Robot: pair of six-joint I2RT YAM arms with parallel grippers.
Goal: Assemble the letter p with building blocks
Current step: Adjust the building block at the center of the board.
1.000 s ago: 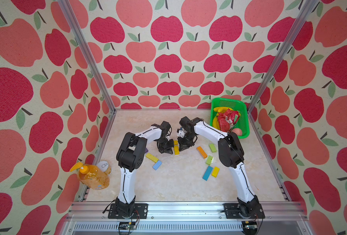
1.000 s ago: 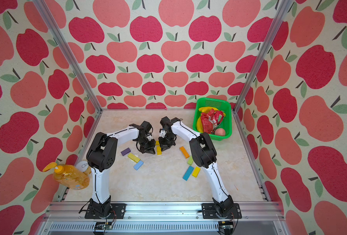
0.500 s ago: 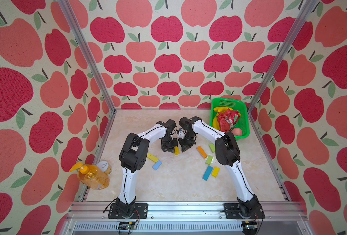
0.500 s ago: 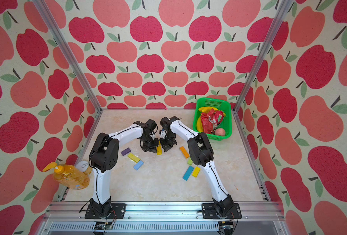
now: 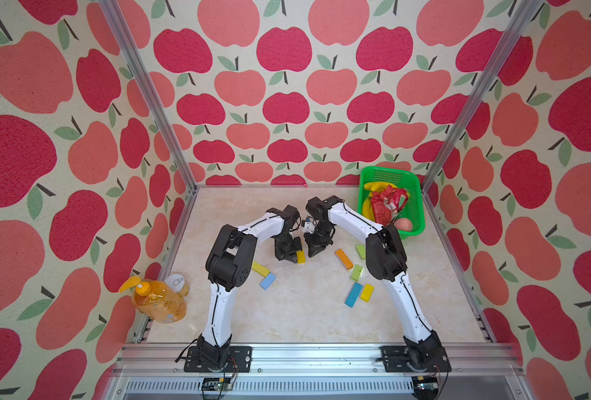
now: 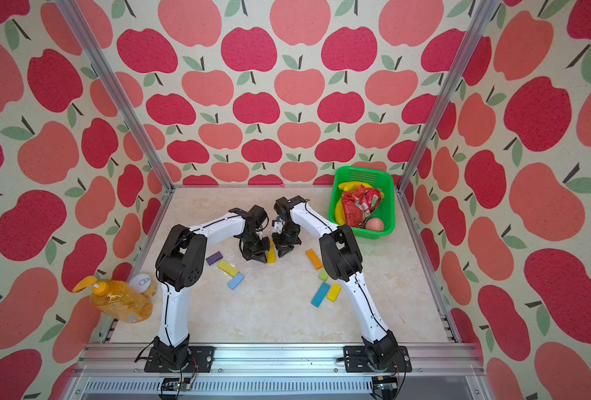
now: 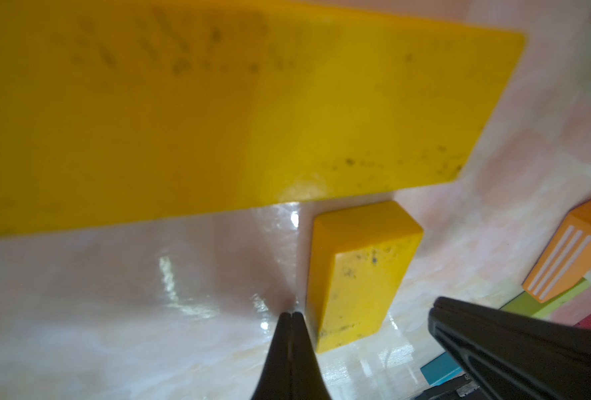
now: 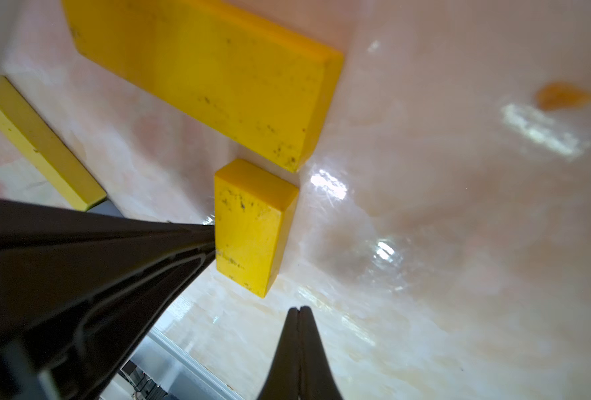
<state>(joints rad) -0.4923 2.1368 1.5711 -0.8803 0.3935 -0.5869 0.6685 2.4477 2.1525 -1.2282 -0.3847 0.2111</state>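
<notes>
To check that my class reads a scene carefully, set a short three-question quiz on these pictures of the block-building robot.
1. True or false: the left gripper and the right gripper are both shut.
2. The bananas lie: A in a blue bowl; B in the green basket; C on a white plate.
3. What colour is the short block beside the long blue block?
Key: 1 true; 2 B; 3 yellow.

— How was the light from above?
— Bright and even in both top views, shadows soft, walls (image 5: 44, 173) bowing toward the edges.
— And the wrist views?
— White glare streaked the glossy surface (image 8: 328, 187); the long yellow block (image 7: 183, 104) was blurred up close, the short yellow block (image 7: 359, 277) sharper.
</notes>
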